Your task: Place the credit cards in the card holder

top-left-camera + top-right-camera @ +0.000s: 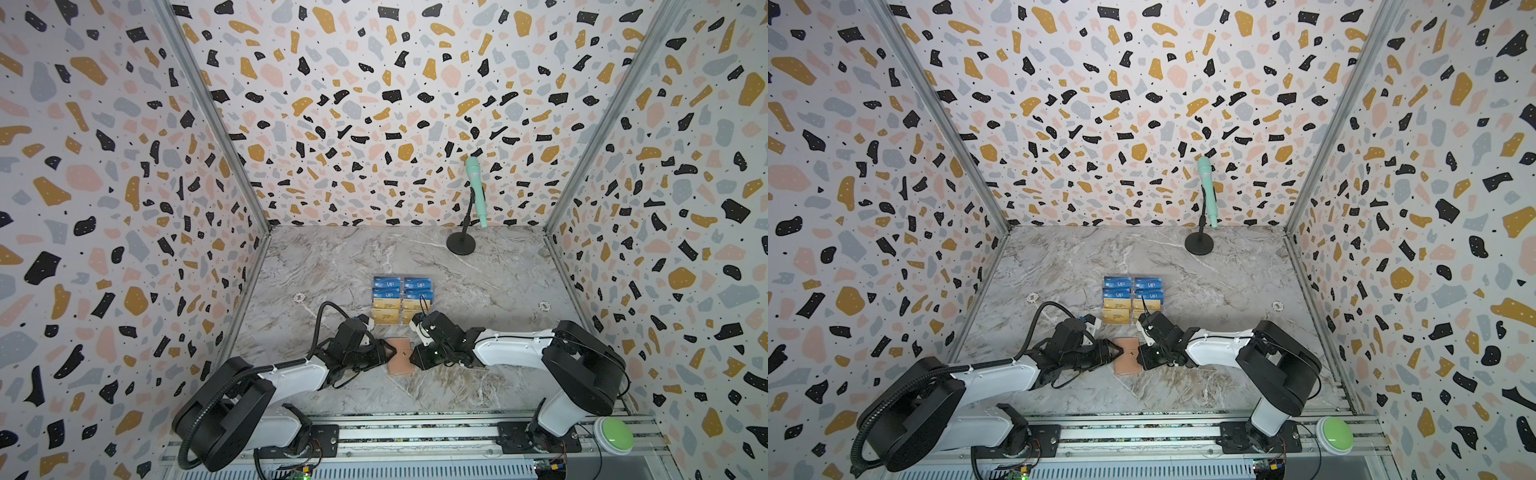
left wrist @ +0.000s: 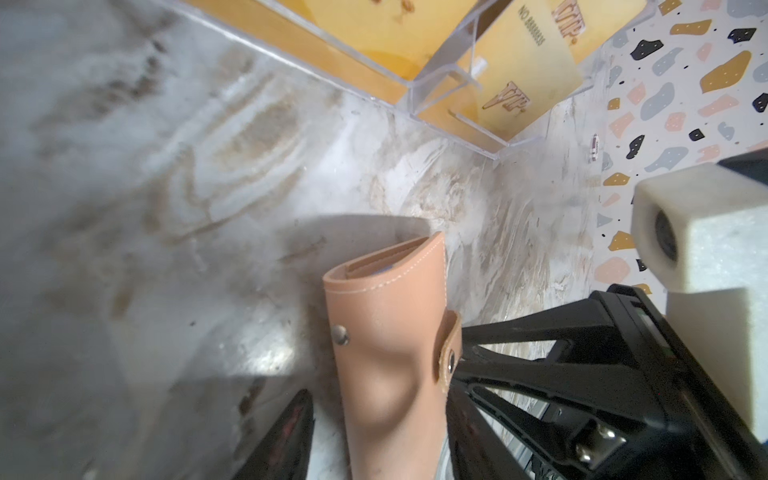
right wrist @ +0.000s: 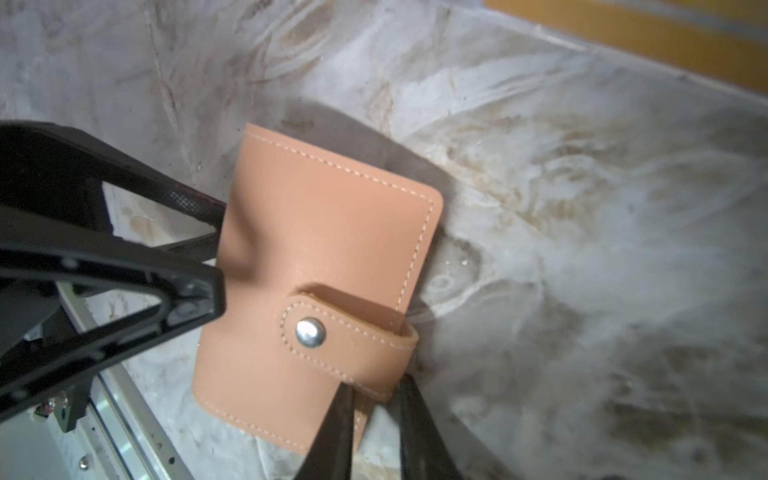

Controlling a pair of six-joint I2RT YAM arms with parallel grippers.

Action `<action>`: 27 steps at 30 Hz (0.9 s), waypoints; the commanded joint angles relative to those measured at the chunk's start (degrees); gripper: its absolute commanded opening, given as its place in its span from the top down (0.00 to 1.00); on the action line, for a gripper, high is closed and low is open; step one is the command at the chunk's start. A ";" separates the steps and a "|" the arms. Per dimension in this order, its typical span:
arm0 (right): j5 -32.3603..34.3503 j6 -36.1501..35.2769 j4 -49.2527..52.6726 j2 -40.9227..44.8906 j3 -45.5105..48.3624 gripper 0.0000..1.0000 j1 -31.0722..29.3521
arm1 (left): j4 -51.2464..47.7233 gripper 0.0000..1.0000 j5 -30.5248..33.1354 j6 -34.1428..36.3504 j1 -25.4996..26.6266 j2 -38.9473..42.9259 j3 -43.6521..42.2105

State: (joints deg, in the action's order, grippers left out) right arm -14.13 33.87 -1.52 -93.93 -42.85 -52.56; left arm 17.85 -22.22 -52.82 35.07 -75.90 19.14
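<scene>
Aluminium rail [image 1: 415, 437] fronts marble-look tabletop [image 1: 332, 257] between terrazzo-patterned walls [image 1: 374, 104].

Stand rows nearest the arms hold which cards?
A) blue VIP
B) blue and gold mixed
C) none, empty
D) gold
D: in both top views the gold cards fill the near rows of the stand, and the blue cards fill the far rows.

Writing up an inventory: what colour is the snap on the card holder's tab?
Silver: the snap on the card holder shows best in the right wrist view.
</scene>
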 commanded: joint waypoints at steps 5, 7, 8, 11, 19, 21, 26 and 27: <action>0.38 1.00 4.35 -2.92 2.66 0.80 0.72 | 8.96 0.53 -3.42 -2.85 0.26 -2.59 -0.99; 0.15 1.04 3.92 -2.92 2.86 0.80 0.88 | 9.64 0.58 -3.67 -3.16 0.26 -2.82 -0.96; -0.03 1.11 3.82 -2.94 3.02 0.80 0.96 | 9.79 0.60 -3.67 -3.32 0.26 -2.86 -0.92; -0.34 1.07 3.53 -3.02 3.12 0.80 1.05 | 10.83 0.65 -4.02 -3.74 0.32 -2.96 -0.85; -1.07 0.41 2.84 -3.67 2.90 0.80 1.23 | 12.56 0.74 -5.20 -3.97 1.12 -3.99 -0.59; -1.16 0.41 2.63 -3.68 2.77 0.80 1.23 | 12.50 0.76 -5.20 -3.96 1.16 -4.26 -0.66; -1.07 0.15 2.84 -3.43 2.60 0.80 1.45 | 10.02 0.79 -5.20 -2.60 1.41 -4.98 0.14; -1.07 0.15 2.83 -3.45 2.60 0.80 1.48 | 9.52 0.81 -5.27 -2.24 1.49 -5.17 0.28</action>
State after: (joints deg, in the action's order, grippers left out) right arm -17.21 34.57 -4.16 -94.61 -42.09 -51.16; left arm 27.88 -25.19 -56.36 35.51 -80.31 18.94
